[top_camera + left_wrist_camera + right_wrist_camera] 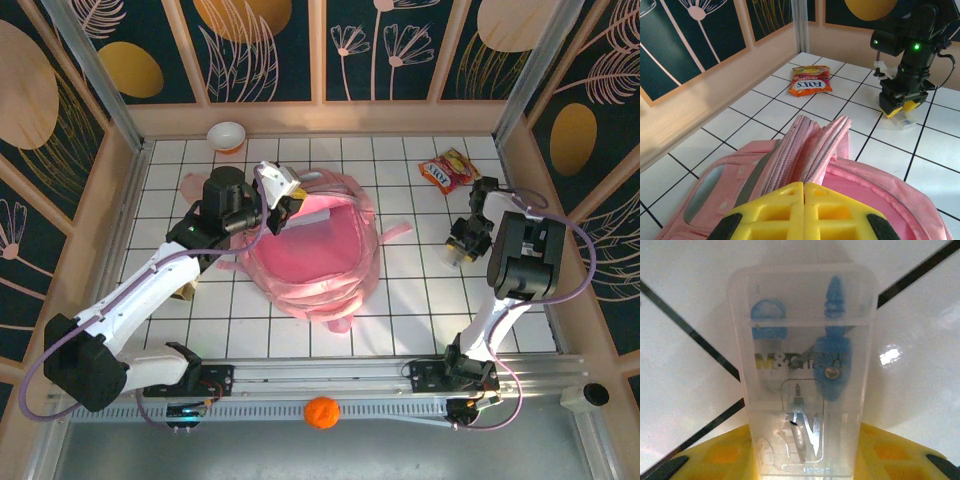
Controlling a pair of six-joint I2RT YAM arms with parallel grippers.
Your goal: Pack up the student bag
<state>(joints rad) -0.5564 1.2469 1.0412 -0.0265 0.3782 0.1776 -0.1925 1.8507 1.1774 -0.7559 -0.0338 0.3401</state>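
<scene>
Left gripper (804, 195) is clenched on the zip rim of the student bag (315, 265), mid-table, holding its mouth up. Right gripper (463, 243) straddles a clear case (802, 365) at right; whether it grips, I cannot tell. A loose pinch could let the slick case slip or skid away.

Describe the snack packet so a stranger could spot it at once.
Start at the pink student bag in the middle of the white tiled table. Look to the far right corner: the snack packet lies flat there, the only orange-red thing printed FOX'S.
</scene>
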